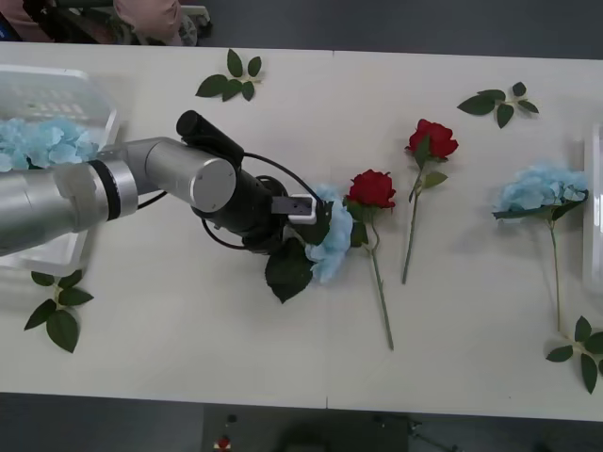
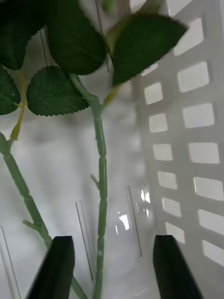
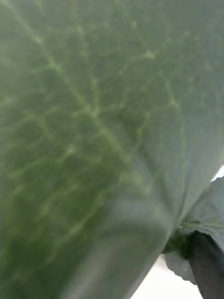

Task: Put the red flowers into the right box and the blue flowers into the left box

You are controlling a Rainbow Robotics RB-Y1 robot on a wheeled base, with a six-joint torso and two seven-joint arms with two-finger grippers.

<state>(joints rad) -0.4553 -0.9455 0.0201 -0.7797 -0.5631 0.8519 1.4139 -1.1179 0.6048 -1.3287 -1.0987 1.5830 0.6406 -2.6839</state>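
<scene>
Left gripper [image 1: 303, 229] low over blue hydrangea [image 1: 334, 247], fingers wide open under big leaf [image 3: 93, 140]; best pinch stem below head, clear of adjacent red rose [image 1: 372, 187].

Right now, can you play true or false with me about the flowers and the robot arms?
1. Two red flowers lie on the table. True.
2. The left gripper is at a blue flower in the middle of the table. True.
3. The left box has red flowers in it. False: it holds blue flowers.
4. The right gripper is squeezed tight on a stem. False: its black fingers stand apart, with green stems between them, inside a white slotted basket.
5. Another blue flower lies at the table's right end. True.
</scene>
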